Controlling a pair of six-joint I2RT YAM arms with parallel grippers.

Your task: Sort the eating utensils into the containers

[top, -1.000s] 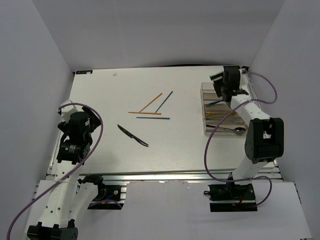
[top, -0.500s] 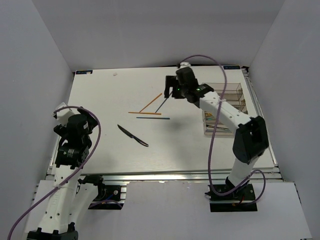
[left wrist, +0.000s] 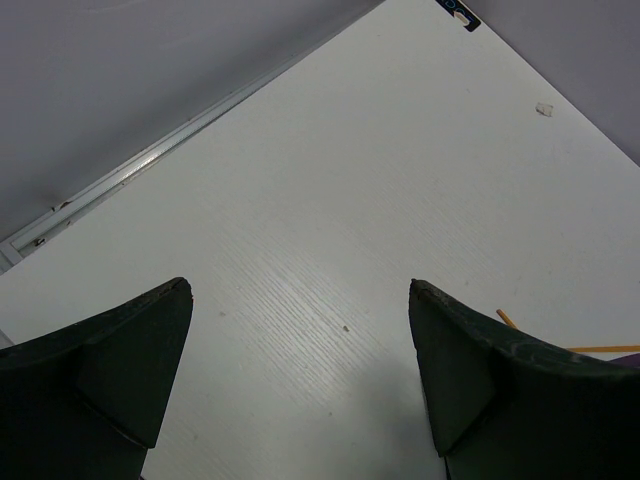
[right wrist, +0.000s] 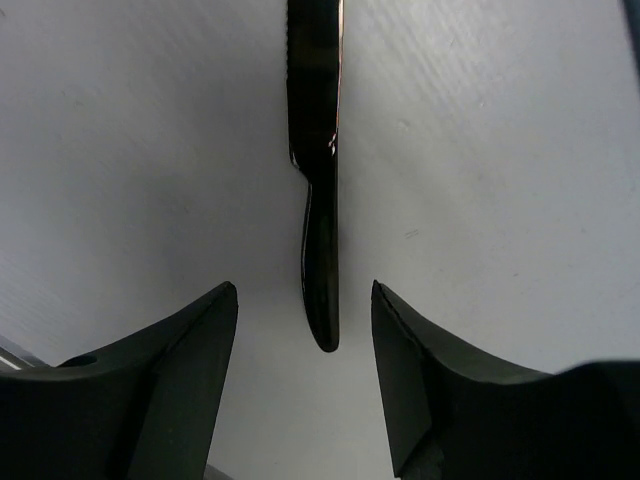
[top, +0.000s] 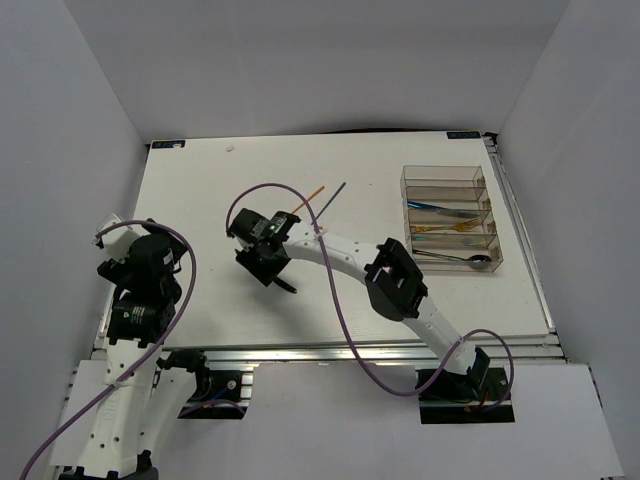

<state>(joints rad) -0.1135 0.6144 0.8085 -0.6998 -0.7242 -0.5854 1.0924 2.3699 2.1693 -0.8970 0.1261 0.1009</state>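
Right pincer (right wrist: pixel 302 292): your jaws stand apart, either side of the black knife (right wrist: pixel 318 200), not gripping.
Knife spot: flat on the table (top: pixel 200 180), left of centre.
Left pincer (left wrist: pixel 298 290): spread wide, holding nothing.
Tray (top: pixel 444 171): far right.

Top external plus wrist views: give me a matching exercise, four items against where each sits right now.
Items:
1 black knife
2 spoon
3 orange chopstick
4 left claw

Places:
A in the tray's nearest compartment
B open, above bare table
C between the open fingers of the right claw
D on the table, partly hidden by the right arm

Pairs: 1-C, 2-A, 3-D, 4-B
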